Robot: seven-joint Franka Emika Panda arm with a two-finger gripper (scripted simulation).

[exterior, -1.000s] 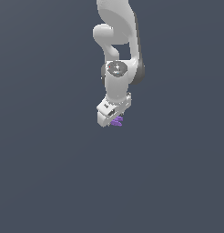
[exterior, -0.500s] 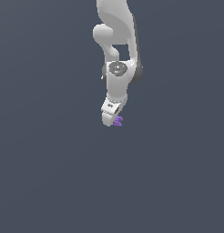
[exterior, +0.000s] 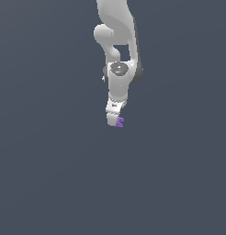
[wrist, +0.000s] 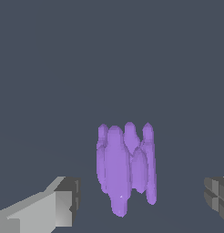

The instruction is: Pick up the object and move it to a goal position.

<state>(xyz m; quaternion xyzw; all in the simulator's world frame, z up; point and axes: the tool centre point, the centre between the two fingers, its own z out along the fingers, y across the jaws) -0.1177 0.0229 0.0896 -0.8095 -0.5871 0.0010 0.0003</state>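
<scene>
Purple, a cluster of slender rounded lobes, the object [wrist: 125, 168] sits between the gripper [wrist: 143, 205] fingers [wrist: 59, 205], jaws wide apart with clear gaps either side. In the exterior view it shows at the white gripper's tip [exterior: 115, 120].

A: Open room around the white end effector [exterior: 115, 120]?
B: Plain dark grey surface on all sides, no obstacle visible.
A: Between the fingers?
B: Wrist view: small purple clustered object [wrist: 125, 167] sits there, gaps either side.
</scene>
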